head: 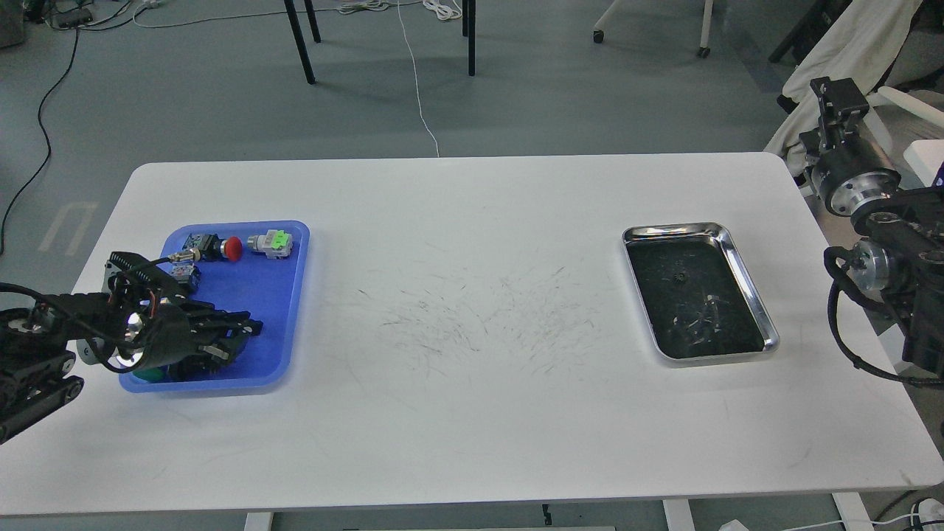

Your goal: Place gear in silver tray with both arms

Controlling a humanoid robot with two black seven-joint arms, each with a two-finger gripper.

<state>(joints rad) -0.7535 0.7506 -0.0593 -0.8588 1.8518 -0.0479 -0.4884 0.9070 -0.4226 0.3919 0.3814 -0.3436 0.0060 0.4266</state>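
Observation:
The silver tray (741, 276) lies on the right side of the white table. It is empty, with only reflections and marks on its dark bottom. My left gripper (242, 336) is low over the front part of the blue tray (284, 295), its two fingers apart and pointing right. Dark parts lie under it, and I cannot tell whether it touches any of them. My right gripper (835, 92) is raised beyond the table's right edge, pointing level and away, and is too small to read.
At the back of the blue tray sit a red push-button switch (221, 248), a grey and green part (271, 242) and a small blue part (184, 273). A green piece (150, 375) shows at its front corner. Chair legs and cables lie on the floor behind.

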